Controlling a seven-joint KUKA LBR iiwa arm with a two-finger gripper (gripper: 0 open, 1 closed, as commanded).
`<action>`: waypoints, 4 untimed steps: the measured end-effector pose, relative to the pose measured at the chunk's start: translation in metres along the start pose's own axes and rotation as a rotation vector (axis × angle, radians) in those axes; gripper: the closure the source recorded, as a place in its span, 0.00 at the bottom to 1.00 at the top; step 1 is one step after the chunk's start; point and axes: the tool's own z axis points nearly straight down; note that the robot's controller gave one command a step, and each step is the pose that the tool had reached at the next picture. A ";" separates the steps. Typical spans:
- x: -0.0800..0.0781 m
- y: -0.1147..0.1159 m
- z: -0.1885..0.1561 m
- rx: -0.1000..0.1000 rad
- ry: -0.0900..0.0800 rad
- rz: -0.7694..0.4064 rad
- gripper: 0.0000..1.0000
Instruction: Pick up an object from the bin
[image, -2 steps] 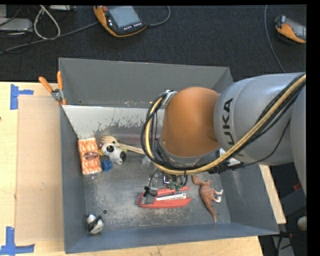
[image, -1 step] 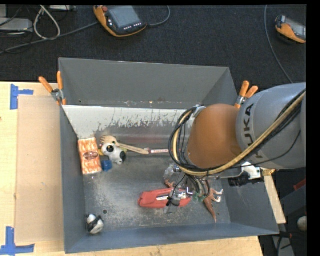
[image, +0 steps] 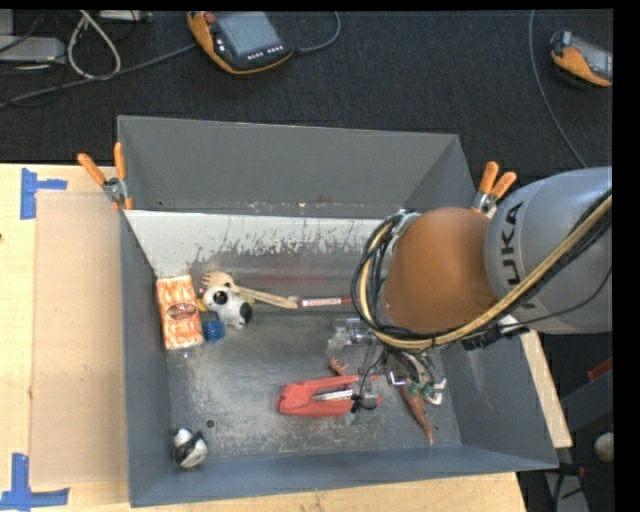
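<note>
Hand (image: 358, 396) sits low at the right end of a flat red tool (image: 305, 400) lying front-centre on the bin (image: 250, 375) floor — apparently placed for a pick (how far open, cannot tell).

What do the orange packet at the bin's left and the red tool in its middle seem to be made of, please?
Orange packet: probably printed plastic film or foil, slightly glossy, with a patterned face and a dark label. Red tool: likely moulded plastic, smooth and evenly coloured, though that is uncertain.
</note>
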 end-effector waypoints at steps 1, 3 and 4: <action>-0.005 -0.027 0.050 0.002 0.008 -0.022 0.00; -0.006 -0.025 0.065 -0.003 -0.004 -0.011 1.00; 0.009 -0.015 0.065 -0.003 -0.003 -0.233 1.00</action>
